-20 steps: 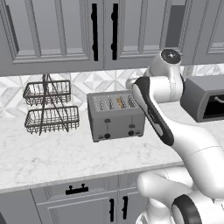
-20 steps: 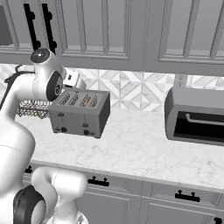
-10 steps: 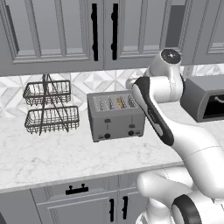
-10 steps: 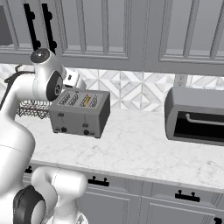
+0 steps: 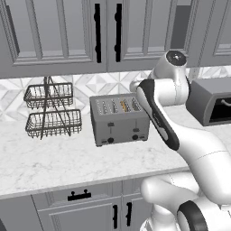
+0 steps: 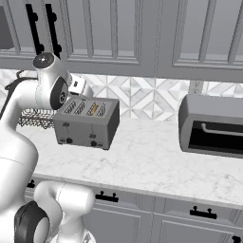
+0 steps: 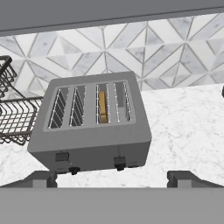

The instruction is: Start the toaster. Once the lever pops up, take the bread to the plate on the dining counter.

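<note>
The grey four-slot toaster (image 5: 119,126) (image 6: 85,128) (image 7: 94,144) stands on the marble counter by the backsplash. The tan bread (image 7: 103,107) (image 5: 123,106) (image 6: 94,109) stands on edge, sunk in the third slot from the left as the hand view shows it. Two dark levers (image 7: 62,156) and two black knobs sit on the toaster's front. My gripper (image 7: 114,178) hovers above and in front of the toaster, tilted down at it, open wide with nothing between its fingers. The plate and the dining counter are out of view.
A two-tier black wire basket rack (image 5: 52,110) (image 7: 13,118) stands just left of the toaster. A larger dark grey box appliance (image 6: 213,126) (image 5: 212,99) sits to the right. Upper cabinets with black handles hang close overhead. Bare marble (image 6: 142,161) lies between toaster and appliance.
</note>
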